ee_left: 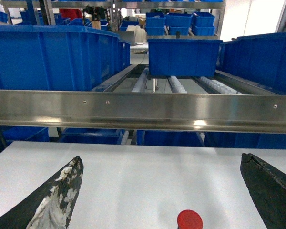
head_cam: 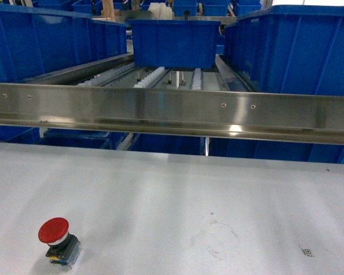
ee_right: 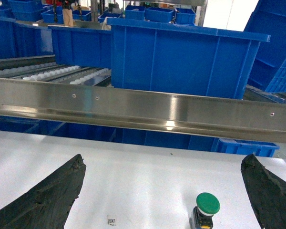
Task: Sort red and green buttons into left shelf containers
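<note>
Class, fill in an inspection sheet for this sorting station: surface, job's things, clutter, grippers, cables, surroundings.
Surface: white table, faint scuff marks, a small square printed marker.
Job's things: red button upright at the table's near left; green button upright, seen in the right wrist view only; left blue bin on the shelf.
Clutter: nothing seen.
Grippers: left gripper open, red button ahead between its fingers; right gripper open, empty.
Cables: nothing seen.
Surroundings: steel rail, roller tracks, more blue bins behind.
</note>
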`<state>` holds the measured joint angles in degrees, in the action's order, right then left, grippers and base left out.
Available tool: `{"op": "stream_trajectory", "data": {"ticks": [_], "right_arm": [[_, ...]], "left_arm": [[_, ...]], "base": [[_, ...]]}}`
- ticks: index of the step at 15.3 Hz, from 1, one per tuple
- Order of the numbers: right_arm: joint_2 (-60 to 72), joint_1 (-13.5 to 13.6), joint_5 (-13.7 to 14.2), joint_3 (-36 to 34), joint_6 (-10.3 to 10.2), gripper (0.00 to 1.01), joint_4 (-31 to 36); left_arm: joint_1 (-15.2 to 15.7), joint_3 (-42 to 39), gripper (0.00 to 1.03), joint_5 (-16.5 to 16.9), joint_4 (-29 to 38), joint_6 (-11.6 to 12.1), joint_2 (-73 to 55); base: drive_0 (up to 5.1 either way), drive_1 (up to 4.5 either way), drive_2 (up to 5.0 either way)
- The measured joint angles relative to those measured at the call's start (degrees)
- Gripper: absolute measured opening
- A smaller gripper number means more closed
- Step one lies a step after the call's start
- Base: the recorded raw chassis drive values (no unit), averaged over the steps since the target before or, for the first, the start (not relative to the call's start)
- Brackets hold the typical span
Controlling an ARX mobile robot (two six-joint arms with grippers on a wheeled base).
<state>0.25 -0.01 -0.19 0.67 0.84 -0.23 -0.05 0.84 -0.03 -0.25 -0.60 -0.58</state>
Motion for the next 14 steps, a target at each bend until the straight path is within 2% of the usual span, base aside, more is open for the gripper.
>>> {"op": "stream_trajectory", "data": {"ticks": [7, 8, 9, 10, 11, 12, 14], "right_arm": [[0.0, 0.0, 0.0, 0.0, 0.0, 0.98, 0.0], [1.0, -0.8, -1.2, 0.0, -0.5, 0.98, 2.4], [6.2, -3.3, -3.0, -0.1, -0.6, 0.98, 10.0], [14.8, -5.7, -3.6, -0.1, -0.9, 0.98, 18.3], [24.8, -6.5, -4.5, 0.0, -0.9, 0.98, 28.7], [35.5, -7.1, -5.5, 0.0, -0.1, 0.98, 38.8], [56.6, -9.6, -7.0, 3.2, 1.5, 0.98, 53.6]], "left_arm": [[0.0, 0.0, 0.98, 0.0, 0.0, 0.0, 0.0], [0.0, 0.0, 0.98, 0.0, 0.0, 0.0, 0.0], [1.2, 0.0, 0.98, 2.0, 3.4, 0.0, -1.5], [3.2, 0.0, 0.98, 3.1, 8.7, 0.0, -6.1], [4.5, 0.0, 0.98, 4.8, 15.4, 0.0, -13.0], [4.1, 0.0, 0.98, 6.2, 22.7, 0.0, -20.9], [0.7, 0.9, 0.98, 7.1, 37.0, 0.6, -39.5]], "base": [[0.0, 0.0, 0.0], [0.0, 0.0, 0.0], [0.0, 0.0, 0.0], [0.0, 0.0, 0.0], [0.0, 0.0, 0.0], [0.0, 0.0, 0.0], [0.0, 0.0, 0.0]]}}
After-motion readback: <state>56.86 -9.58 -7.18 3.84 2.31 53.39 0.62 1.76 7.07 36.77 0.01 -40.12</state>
